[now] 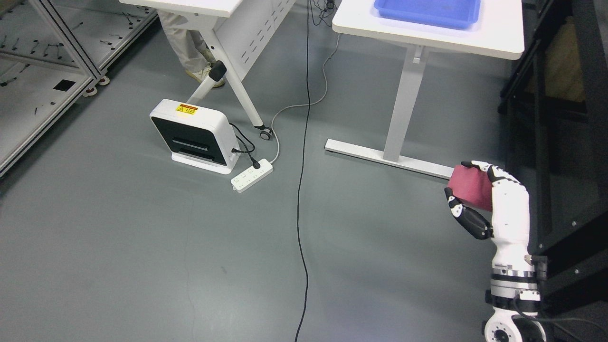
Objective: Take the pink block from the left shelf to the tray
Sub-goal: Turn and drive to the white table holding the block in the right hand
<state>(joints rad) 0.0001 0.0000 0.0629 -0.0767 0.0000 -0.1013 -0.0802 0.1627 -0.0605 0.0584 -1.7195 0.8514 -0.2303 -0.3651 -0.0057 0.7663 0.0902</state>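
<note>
— Where's your pink block now?

— Already in your right hand: the fingers are curled around it, thumb below and the others over the top, holding it in the air above the grey floor, beside the dark frame at the right edge.

— And the blue tray?

— On the white counter at the top of the view, well apart from the block, up and slightly left of your hand. Your left arm isn't in view, so you'd likely carry it forward and up with the right.
</note>
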